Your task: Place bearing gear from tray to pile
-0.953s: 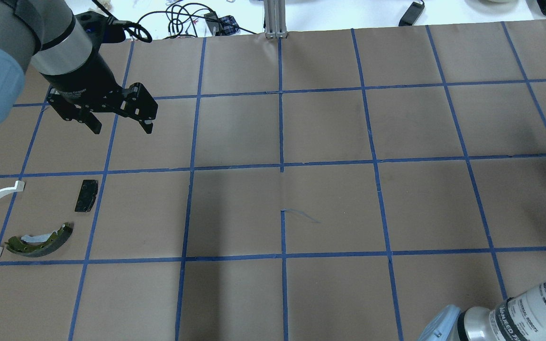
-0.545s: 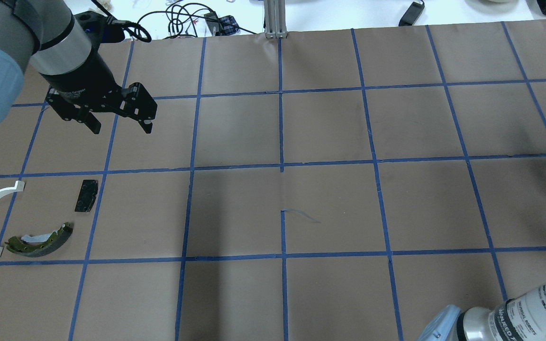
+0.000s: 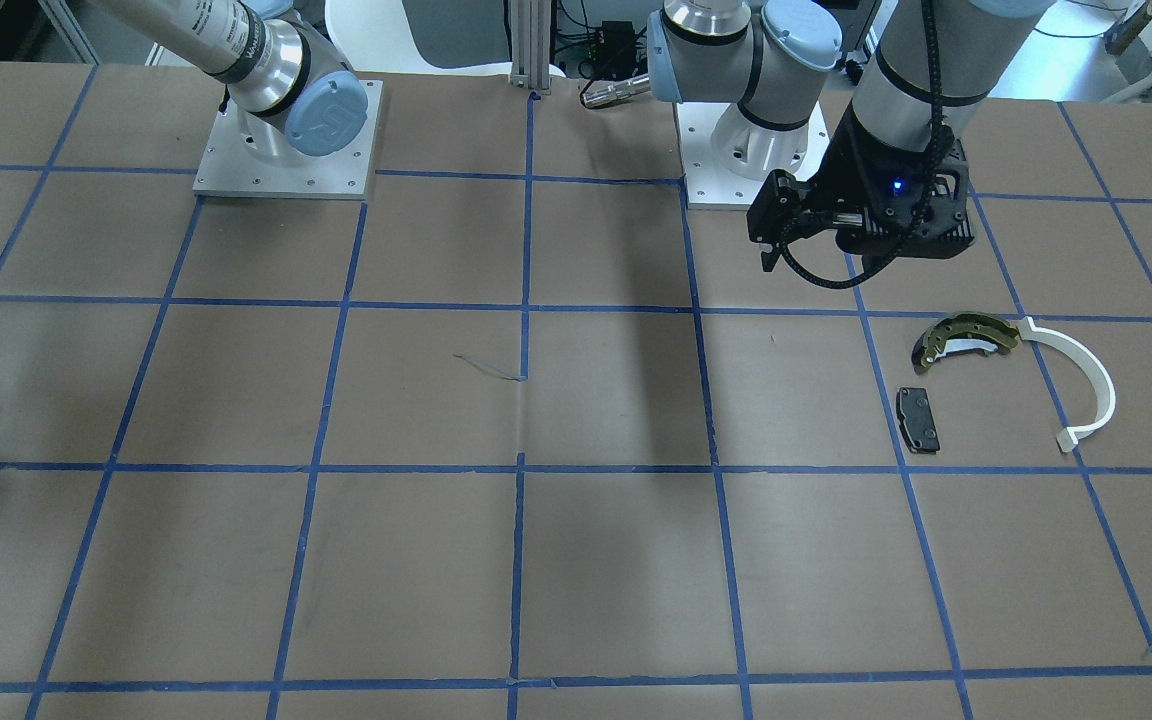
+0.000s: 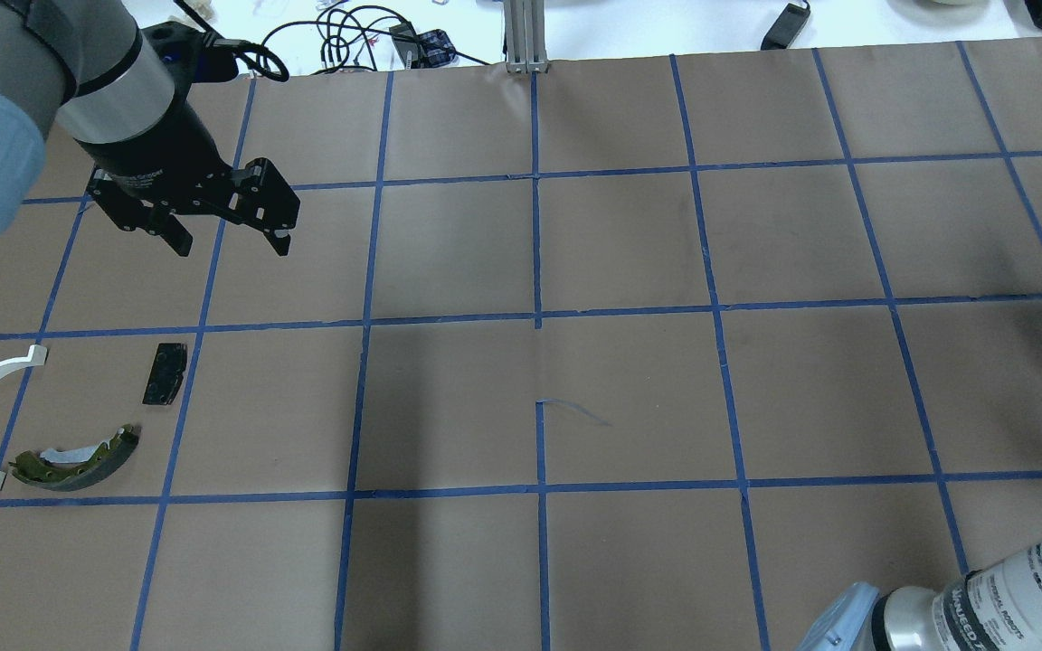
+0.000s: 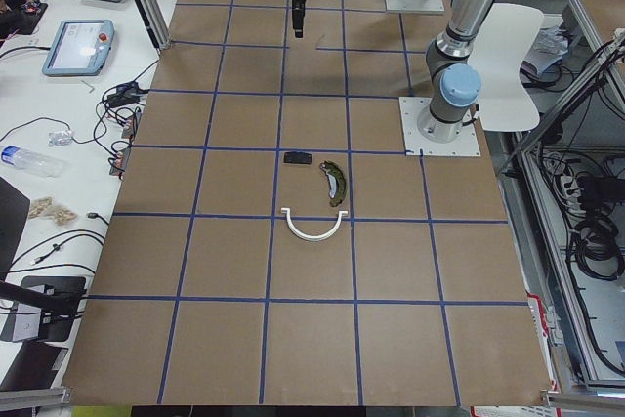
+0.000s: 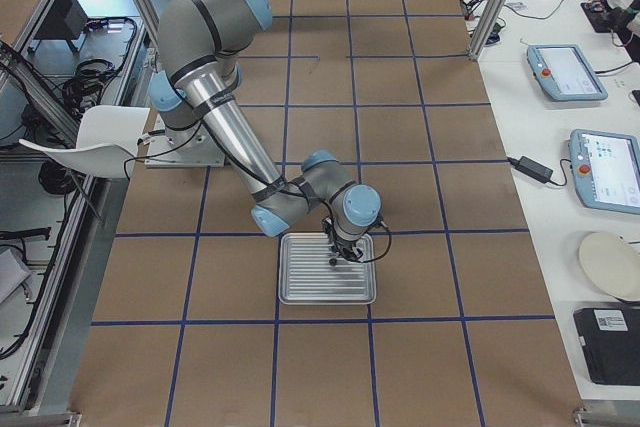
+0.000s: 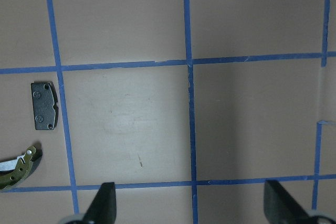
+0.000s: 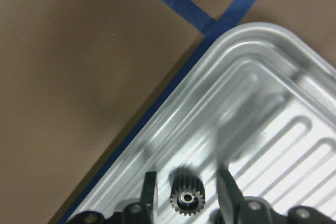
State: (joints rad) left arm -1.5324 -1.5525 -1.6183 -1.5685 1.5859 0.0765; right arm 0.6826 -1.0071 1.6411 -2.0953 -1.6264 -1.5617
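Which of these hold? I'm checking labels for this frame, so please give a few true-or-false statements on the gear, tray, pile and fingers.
The gear lies in the tray. True.
The right gripper is shut on the gear. False: its fingers stand apart, one on each side of it.
The left gripper holds the pad. False: it is open and empty; the pad lies on the table.
The pad lies apart from the shoe. True.

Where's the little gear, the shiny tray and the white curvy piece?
gear (image 8: 186,199): right wrist view, on its hub.
tray (image 6: 312,282): exterior right view, on its bare ribbed floor.
white curved piece (image 3: 1101,383): front-facing view, on the middle of its bend.
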